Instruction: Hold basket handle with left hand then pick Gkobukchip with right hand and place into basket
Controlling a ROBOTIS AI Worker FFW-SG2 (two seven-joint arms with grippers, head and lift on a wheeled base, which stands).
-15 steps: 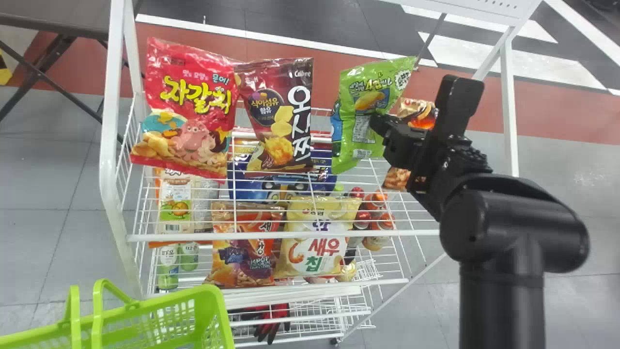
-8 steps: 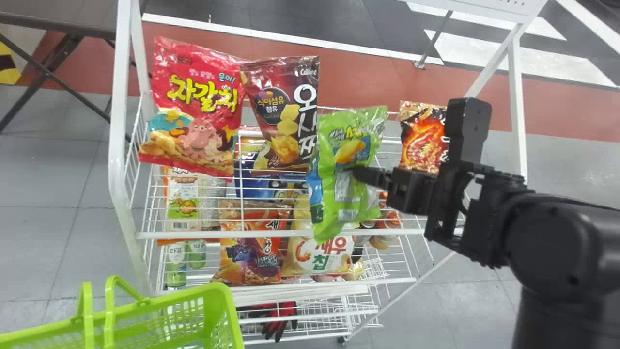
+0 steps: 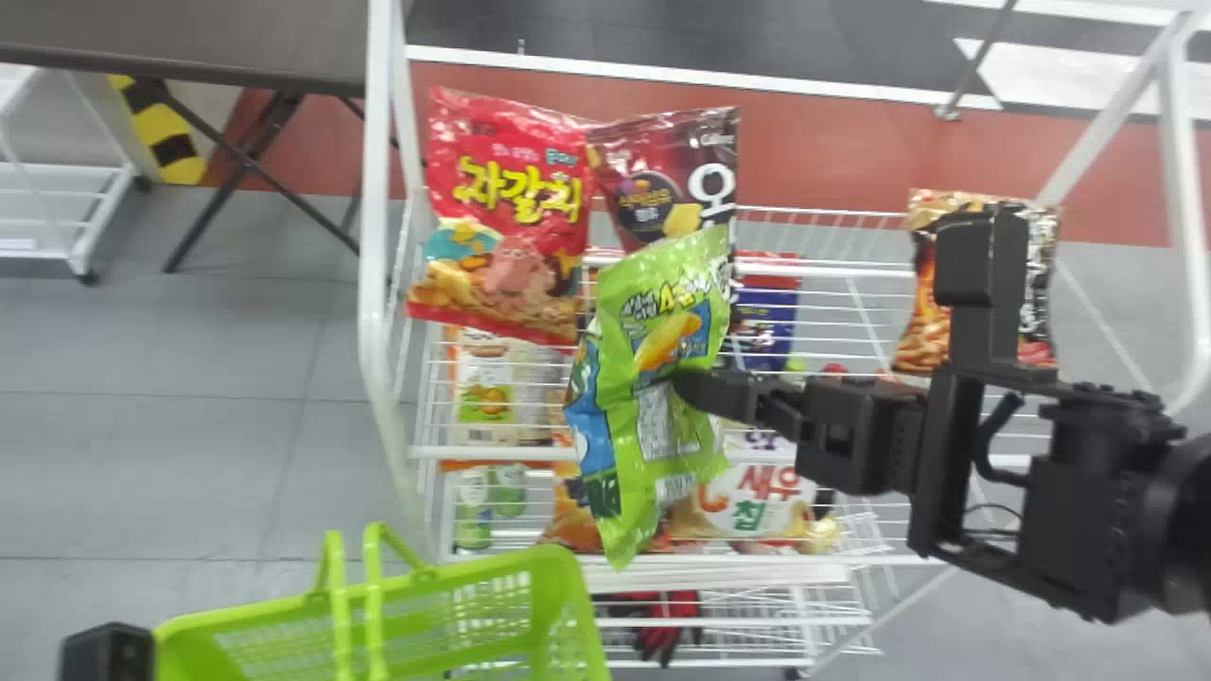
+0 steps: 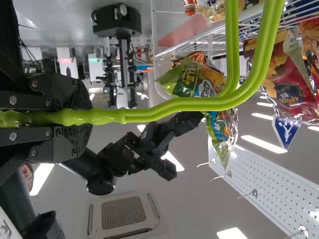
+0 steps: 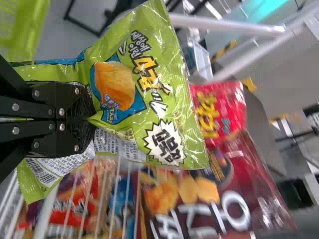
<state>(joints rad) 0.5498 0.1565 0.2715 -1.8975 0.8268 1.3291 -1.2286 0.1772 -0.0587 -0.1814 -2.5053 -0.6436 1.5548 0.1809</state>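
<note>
The right end effector (image 5: 79, 119) pinches the Gkobukchip (image 3: 620, 426) with its two fingers near the middle of the bag, and the left end effector (image 4: 79, 117) is pressed together on the basket handle (image 4: 189, 103). The Gkobukchip hangs over the white rack (image 3: 378, 284), near the basket (image 3: 572, 610) but outside of it.

I think the main risk is a slip: the film is smooth and the pinch takes only a fold, so the bag could turn or fall into the rack. Its upper part overlaps the dark snack bag (image 3: 662, 175) in the head view, and a sideways swing could perhaps pull that one or the red snack bag (image 3: 506, 189). If the bag is carried too low, its lower end may catch on the basket's rim; the raised handles could also block it, and a push there may tilt the basket.

The near side of the basket is cut off by the head view's lower edge, so its inside is seen only partly. How deep the fingers hold the film is covered by the bag, and whether it touches the dark snack bag, I cannot tell
</note>
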